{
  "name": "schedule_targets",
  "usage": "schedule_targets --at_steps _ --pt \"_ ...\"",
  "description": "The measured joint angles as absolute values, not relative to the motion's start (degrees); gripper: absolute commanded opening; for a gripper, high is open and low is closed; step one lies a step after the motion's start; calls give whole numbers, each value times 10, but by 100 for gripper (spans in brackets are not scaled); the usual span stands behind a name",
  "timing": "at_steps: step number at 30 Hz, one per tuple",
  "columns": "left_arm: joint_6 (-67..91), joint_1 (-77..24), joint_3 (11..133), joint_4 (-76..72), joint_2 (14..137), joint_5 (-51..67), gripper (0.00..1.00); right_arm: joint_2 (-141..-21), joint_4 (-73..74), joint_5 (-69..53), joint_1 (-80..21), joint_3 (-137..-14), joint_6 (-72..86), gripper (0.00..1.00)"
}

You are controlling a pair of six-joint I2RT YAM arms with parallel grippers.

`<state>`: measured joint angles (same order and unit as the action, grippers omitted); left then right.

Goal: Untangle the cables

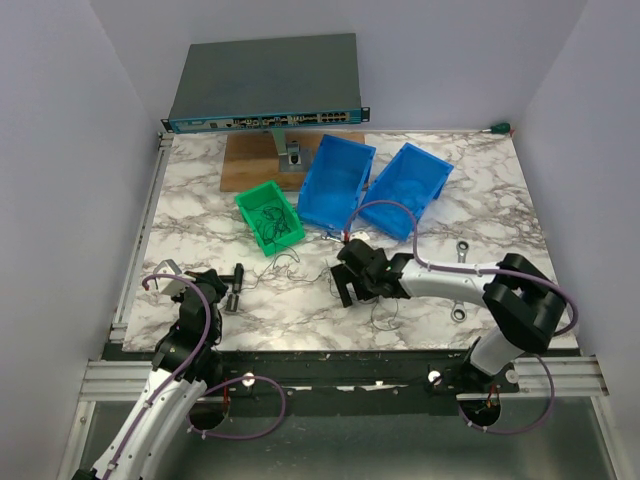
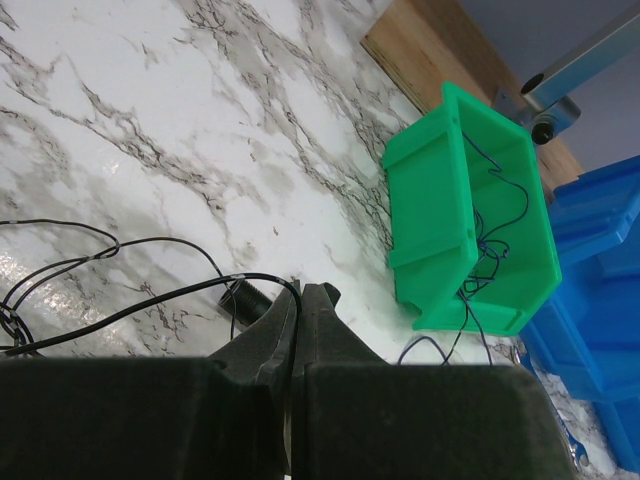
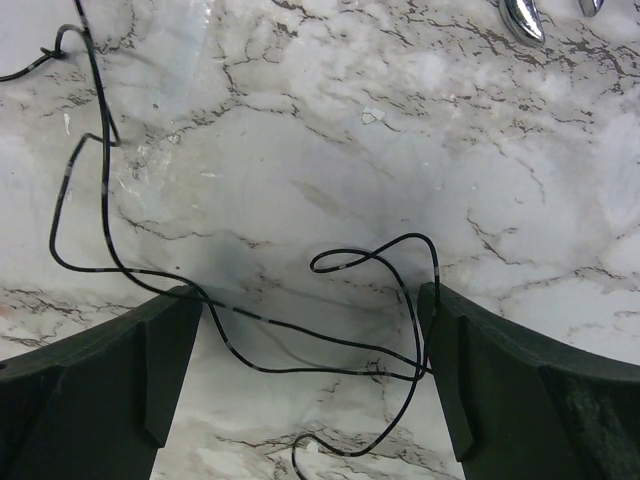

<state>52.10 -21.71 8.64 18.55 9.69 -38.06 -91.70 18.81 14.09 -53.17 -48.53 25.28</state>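
Thin dark cables lie in loose strands on the marble table (image 1: 200, 190). My left gripper (image 1: 237, 288) (image 2: 300, 290) is shut on one black cable (image 2: 254, 275), which trails off to the left across the marble. My right gripper (image 1: 345, 283) (image 3: 308, 295) stands open just above the table. A looping black cable (image 3: 411, 236) lies between its fingers and runs close along the right one. More blue and dark cables (image 1: 272, 218) (image 2: 490, 230) sit bunched in a green bin (image 1: 250, 195) (image 2: 430, 210).
Two blue bins (image 1: 335, 180) (image 1: 410, 185) stand tilted behind the right gripper. Behind them are a wooden board (image 1: 250, 160) and a network switch (image 1: 265, 80). Silver wrenches (image 1: 462, 250) (image 1: 458, 312) lie to the right. A black threaded piece (image 2: 240, 300) lies by the left fingertips.
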Motion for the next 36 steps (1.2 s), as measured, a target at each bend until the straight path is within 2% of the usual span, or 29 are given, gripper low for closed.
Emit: schedule_targets --at_steps 3,5,6,8,10,11,13,20,26,36 --pt "521 -217 86 185 97 -381 0 -931 195 154 -540 -501 257 97" --pt "521 -217 86 185 97 -381 0 -942 195 161 -550 -513 261 90" --pt "521 -217 86 185 97 -381 0 -948 196 166 -555 -519 261 79" --pt "521 -217 86 185 97 -381 0 -959 196 173 -566 -530 265 42" --pt "521 -217 86 185 97 -381 0 -969 191 177 -574 -539 270 26" --pt "521 -217 86 185 97 -381 0 -973 187 181 -578 -543 272 14" --pt "521 -217 86 185 97 -381 0 -974 181 185 -584 -543 272 1" --pt "521 -217 86 185 97 -381 0 -946 206 185 -584 -536 265 1" --pt "521 -217 86 185 97 -381 0 -875 210 182 -584 -542 254 1" --pt "521 -217 86 185 98 -381 0 -835 206 202 -584 -619 230 1"
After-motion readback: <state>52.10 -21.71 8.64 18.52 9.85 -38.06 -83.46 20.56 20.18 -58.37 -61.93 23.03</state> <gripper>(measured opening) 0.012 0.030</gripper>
